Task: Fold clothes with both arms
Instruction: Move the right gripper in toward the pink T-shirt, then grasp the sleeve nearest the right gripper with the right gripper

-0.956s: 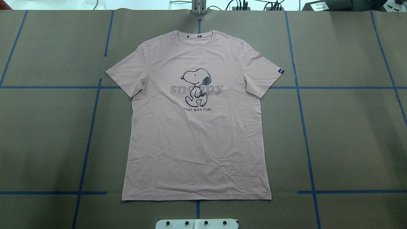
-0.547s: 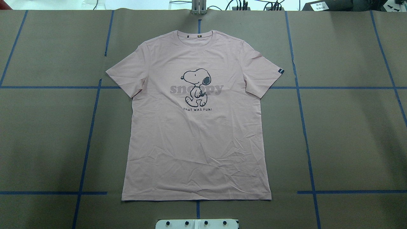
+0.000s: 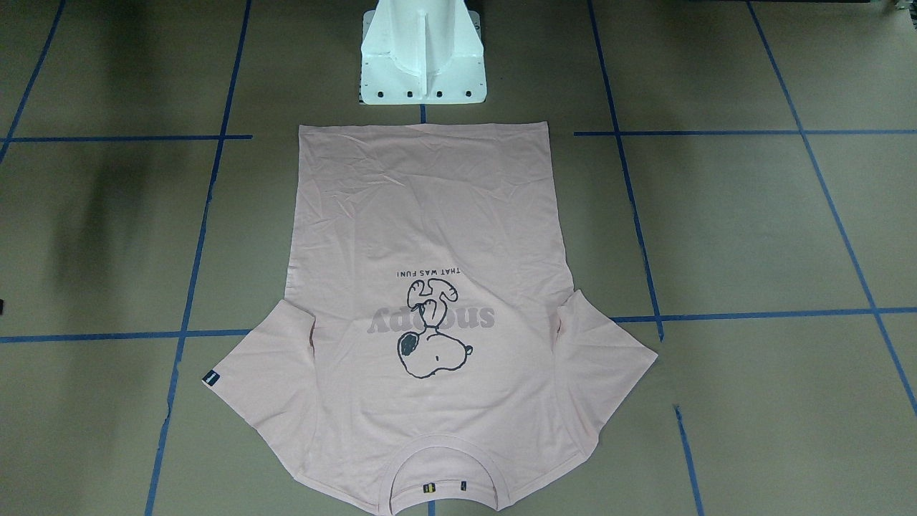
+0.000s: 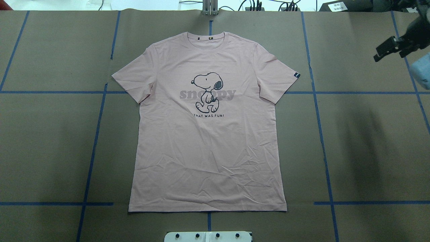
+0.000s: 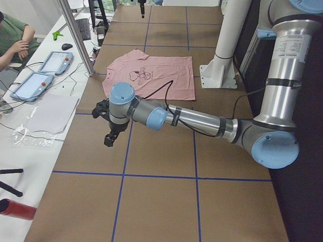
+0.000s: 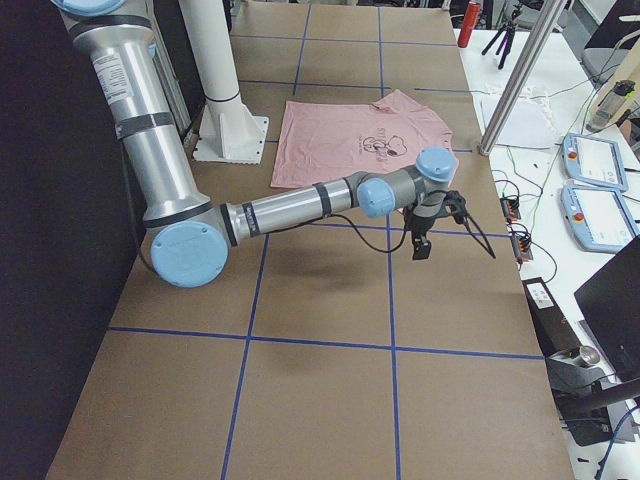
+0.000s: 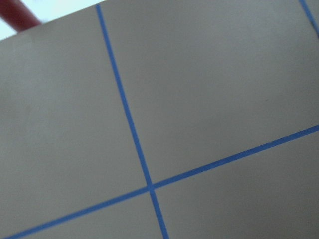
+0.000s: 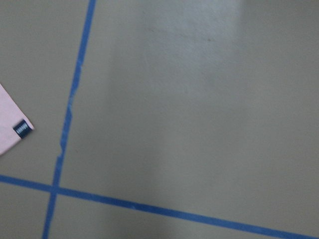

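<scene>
Your shirt [image 4: 208, 161] lies flat, print up, in the middle of the table [image 4: 369, 151], hem nearest the base [image 3: 423, 57]. The left arm [image 5: 192, 118] and right arm [image 6: 290, 205] hang wide of it, either side (jaws too small to tell, apart or together). Come in low on the tagged sleeve with the right arm.

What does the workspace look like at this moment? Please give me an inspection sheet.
Surface: brown table with a blue tape grid.
Job's things: pink T-shirt lies flat, print up, unfolded, collar away from the pedestal.
Clutter: nothing seen.
Grippers: right gripper is above bare table beyond the tagged sleeve; left gripper is above bare table; neither touches the shirt; open or shut cannot be told.
Cables: black cable loops along the left arm.
Surroundings: person and tablets at the side bench.
</scene>
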Available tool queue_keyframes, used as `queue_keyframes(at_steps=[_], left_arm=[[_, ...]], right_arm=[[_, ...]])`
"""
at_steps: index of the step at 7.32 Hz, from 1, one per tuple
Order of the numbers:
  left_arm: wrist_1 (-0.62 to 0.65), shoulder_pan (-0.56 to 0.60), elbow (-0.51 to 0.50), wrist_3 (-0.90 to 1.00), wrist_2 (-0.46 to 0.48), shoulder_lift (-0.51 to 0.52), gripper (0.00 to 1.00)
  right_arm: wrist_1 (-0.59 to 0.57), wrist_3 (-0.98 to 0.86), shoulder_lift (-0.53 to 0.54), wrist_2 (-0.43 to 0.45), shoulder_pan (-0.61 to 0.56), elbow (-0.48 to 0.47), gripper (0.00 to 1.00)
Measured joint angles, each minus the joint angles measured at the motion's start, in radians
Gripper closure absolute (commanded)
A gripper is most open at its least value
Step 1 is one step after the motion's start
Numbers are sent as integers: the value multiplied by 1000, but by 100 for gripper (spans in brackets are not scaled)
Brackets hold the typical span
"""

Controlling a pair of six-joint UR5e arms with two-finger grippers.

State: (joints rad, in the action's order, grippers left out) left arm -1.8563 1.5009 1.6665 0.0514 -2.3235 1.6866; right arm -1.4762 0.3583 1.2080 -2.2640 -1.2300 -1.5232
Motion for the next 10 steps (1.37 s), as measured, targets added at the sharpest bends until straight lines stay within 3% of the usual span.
queue_keyframes(at_steps=[2,4,5,7,10], left_arm=[[-54,-36,-32,-80,0,36,0],[-80,-81,-58,-139,2,58,0],[-101,-90,-62,-156,2,61,0],[-115,-94,-65,-178,0,63,0],[-118,-94,-68,-183,0,64,0]], right_arm=[[122,189,-78,78,123,47,0],[413,402,-152,118,219,228,0],[502,452,-199,154,253,322,0],[545,481,-235,207,293,386,1],[548,485,-238,239,342,395,4]])
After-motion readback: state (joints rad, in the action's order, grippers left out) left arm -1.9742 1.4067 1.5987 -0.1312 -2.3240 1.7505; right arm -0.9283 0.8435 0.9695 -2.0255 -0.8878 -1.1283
